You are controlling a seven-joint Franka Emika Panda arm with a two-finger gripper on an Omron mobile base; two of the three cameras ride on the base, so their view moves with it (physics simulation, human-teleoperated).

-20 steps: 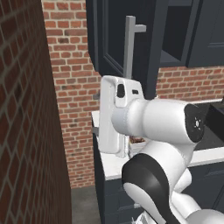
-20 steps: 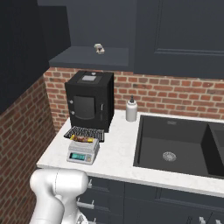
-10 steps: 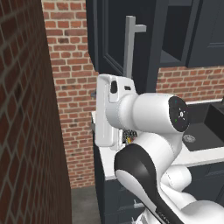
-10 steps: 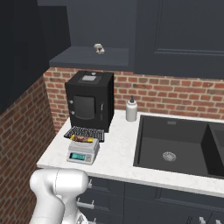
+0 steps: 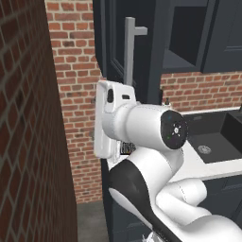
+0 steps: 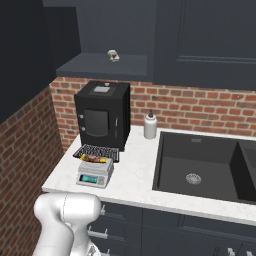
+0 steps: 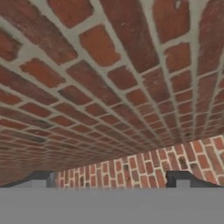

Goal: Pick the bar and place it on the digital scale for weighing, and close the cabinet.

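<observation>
Looking at the counter from the right base view, you see the bar (image 6: 95,160) already lying flat on the digital scale (image 6: 94,173), near the front left corner of the white counter (image 6: 135,172). Its long side runs left to right across the platform. So your job now looks like the cabinet.

The cabinet door (image 5: 109,71) stands open, swung out toward you, with its long grey handle (image 5: 129,52) upright on the near edge. The open shelf (image 6: 100,64) sits above the black appliance (image 6: 102,115).

In the hand view your gripper (image 7: 112,180) faces the brick wall (image 7: 109,87), with its two dark fingertips (image 7: 40,178) spread wide and nothing between them. The arm sits low and left of the door, and the door is up and to the right of the hand.

You probably need to push the door from its outer face toward the far right. The room is tight: the brick wall is close on the left, and the counter edge is just below.
</observation>
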